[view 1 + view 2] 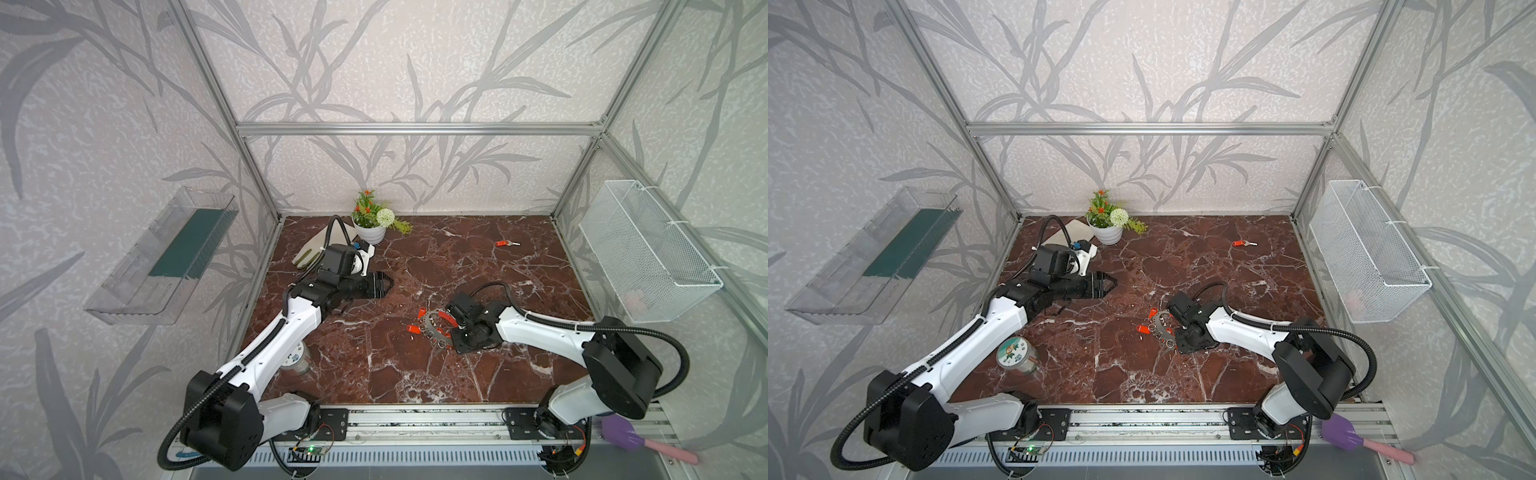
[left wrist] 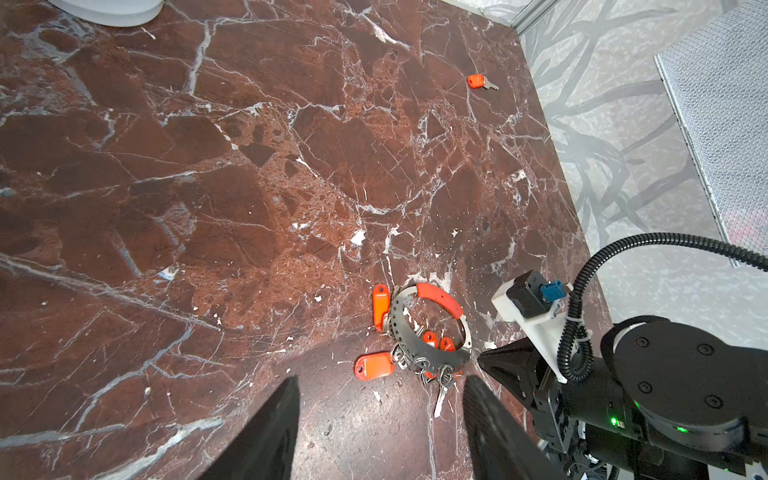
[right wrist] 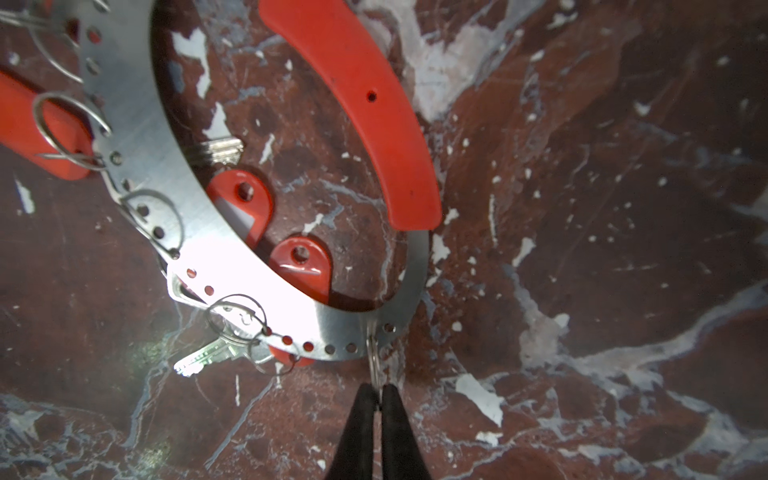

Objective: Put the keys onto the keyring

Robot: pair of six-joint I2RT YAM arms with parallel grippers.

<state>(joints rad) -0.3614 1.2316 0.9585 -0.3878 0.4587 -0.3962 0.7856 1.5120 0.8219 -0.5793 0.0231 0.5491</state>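
The keyring (image 1: 432,330) (image 1: 1160,328) lies flat on the marble, a perforated grey metal hoop (image 3: 249,274) with a curved red sleeve (image 3: 374,124). Several keys with red-orange tags (image 2: 374,366) (image 3: 245,208) hang from it on small wire rings, and a silver key blade (image 3: 203,357) points outward. My right gripper (image 3: 377,388) (image 2: 480,358) is shut on a small wire ring at the hoop's rim. One loose key (image 1: 506,243) (image 1: 1243,243) (image 2: 480,82) lies far back on the right. My left gripper (image 1: 388,284) (image 1: 1111,284) (image 2: 382,380) hovers open and empty, left of the keyring.
A potted plant (image 1: 370,230) and a pale glove (image 1: 309,251) sit at the back left. A tin jar (image 1: 1015,355) stands under the left arm. A wire basket (image 1: 648,253) hangs on the right wall, a clear shelf (image 1: 162,257) on the left wall.
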